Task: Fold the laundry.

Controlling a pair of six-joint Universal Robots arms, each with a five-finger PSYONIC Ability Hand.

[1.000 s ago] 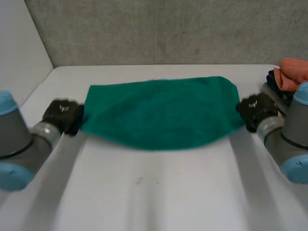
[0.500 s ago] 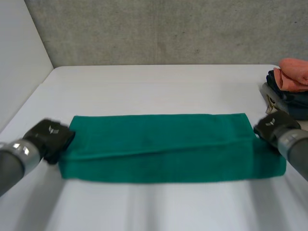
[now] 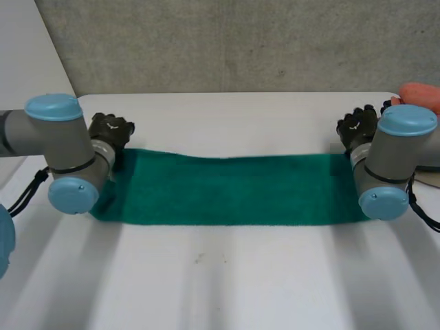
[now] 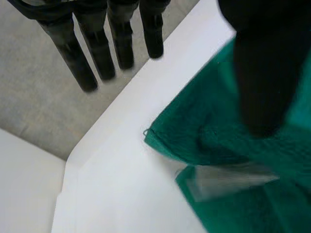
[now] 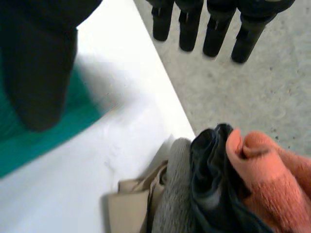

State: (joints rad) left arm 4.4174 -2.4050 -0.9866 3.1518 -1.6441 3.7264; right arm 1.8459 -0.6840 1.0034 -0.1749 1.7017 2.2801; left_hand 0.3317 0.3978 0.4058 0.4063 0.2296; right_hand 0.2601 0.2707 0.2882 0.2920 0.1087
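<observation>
A green towel (image 3: 230,189) lies flat as a long folded strip across the white table (image 3: 220,282). My left hand (image 3: 110,130) hovers just past the towel's far left corner, and its fingers (image 4: 80,63) are straight, apart from the thumb, with nothing held. That corner of the towel (image 4: 218,141) lies under the thumb in the left wrist view. At the far right corner my right hand (image 3: 357,126) hovers open too, fingers (image 5: 214,29) straight. The towel's right end (image 5: 29,141) shows below its thumb.
A stack of folded clothes, orange (image 3: 421,95) on top of dark and grey pieces (image 5: 214,189), sits at the table's right edge, close to my right hand. A grey wall (image 3: 227,41) runs behind the table's far edge.
The towel, held up between both hands a second ago, now lies flat on the table. Both hands have let go of it and moved to its far corners.
</observation>
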